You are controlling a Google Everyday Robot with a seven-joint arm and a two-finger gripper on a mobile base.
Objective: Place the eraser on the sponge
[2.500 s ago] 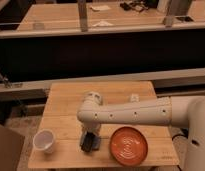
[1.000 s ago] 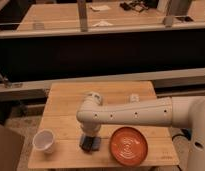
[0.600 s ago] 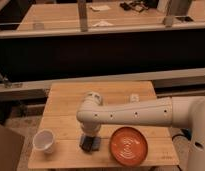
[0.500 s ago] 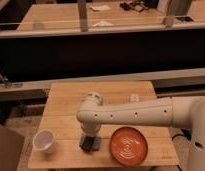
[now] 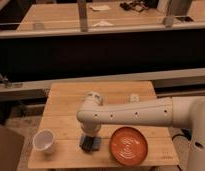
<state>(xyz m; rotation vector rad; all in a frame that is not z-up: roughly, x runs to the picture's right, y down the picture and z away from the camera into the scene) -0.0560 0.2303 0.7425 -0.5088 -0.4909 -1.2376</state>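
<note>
Readable text, labels, numbers: none on tabletop (image 5: 66, 102), cup (image 5: 44, 141), plate (image 5: 128, 146) or arm (image 5: 133, 112); hand (image 5: 89, 140) down at the sponge (image 5: 96, 145), tabletop front, between cup and plate.

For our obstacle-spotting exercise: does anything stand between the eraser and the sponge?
Nothing visible does. The gripper is down at the sponge, the eraser dark against it; cup and plate sit aside.

Tool (image 5: 89, 138) low at sponge (image 5: 95, 146), flanked by cup (image 5: 44, 140) and plate (image 5: 128, 145), table (image 5: 71, 97) open behind
</note>
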